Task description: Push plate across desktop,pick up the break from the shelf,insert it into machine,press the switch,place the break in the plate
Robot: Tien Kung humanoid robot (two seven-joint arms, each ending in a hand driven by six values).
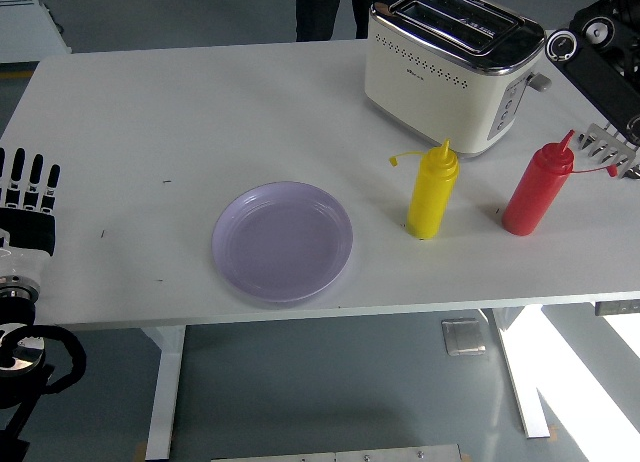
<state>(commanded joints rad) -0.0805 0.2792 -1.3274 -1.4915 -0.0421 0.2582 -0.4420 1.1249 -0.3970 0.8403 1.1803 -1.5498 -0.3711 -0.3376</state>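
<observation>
**Bread out of sight as right arm lifts away from toaster**

A lilac plate [283,240] sits empty near the table's [150,132] front edge. The toaster [450,67] stands at the back right, its slots empty. No bread is visible anywhere. The left hand [28,197] rests at the left edge, fingers straight, holding nothing. Only part of the right arm [600,62] shows at the top right; its hand is cut off, so any grip cannot be judged. On the way to the plate, the arm could topple the red bottle [535,190] or yellow bottle [432,192].
</observation>
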